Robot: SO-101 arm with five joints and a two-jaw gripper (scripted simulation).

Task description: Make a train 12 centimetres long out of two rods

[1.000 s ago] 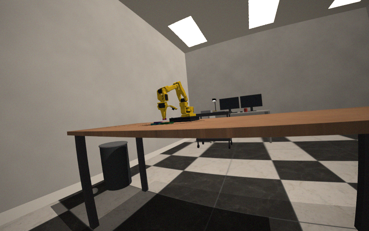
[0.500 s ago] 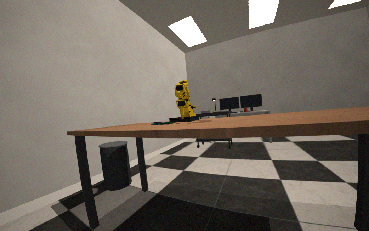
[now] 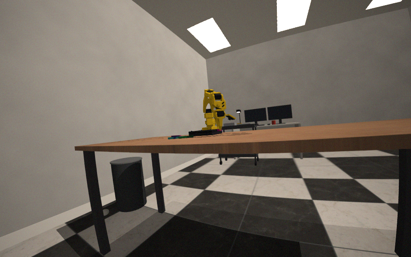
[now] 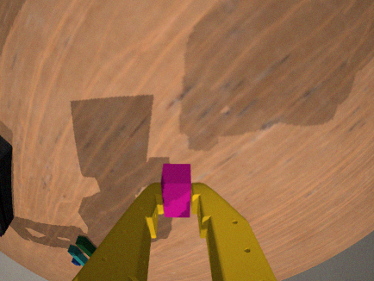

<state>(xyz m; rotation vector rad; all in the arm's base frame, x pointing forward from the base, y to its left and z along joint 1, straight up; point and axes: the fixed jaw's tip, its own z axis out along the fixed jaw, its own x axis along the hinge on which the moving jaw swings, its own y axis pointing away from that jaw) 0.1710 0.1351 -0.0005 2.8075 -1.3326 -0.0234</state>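
arm: the yellow arm (image 3: 213,106) is folded up tight over its black base plate (image 3: 196,133), way back on the desk (image 3: 272,137)

gripper: the gripper (image 4: 179,206) is pinching the magenta rod (image 4: 176,189) right at its tips, one yellow finger (image 4: 151,219) on each side of it

magenta rod: sits between the fingertips, sticking out a bit past them, held above the wood and not lying on it. In the room view I can just make out a speck of magenta down by the arm's foot, too small to say more

other rods: a little bunch of dark green and turquoise rods (image 4: 80,252) peeks out at the lower left of the wrist view, half hidden behind the left finger, well apart from the magenta one. From where I'm standing it's a low strip of colours (image 3: 180,136) on the desk, just left of the base plate

rest of the room: dark bin (image 3: 128,183) under the desk, two monitors (image 3: 268,113) at the far wall
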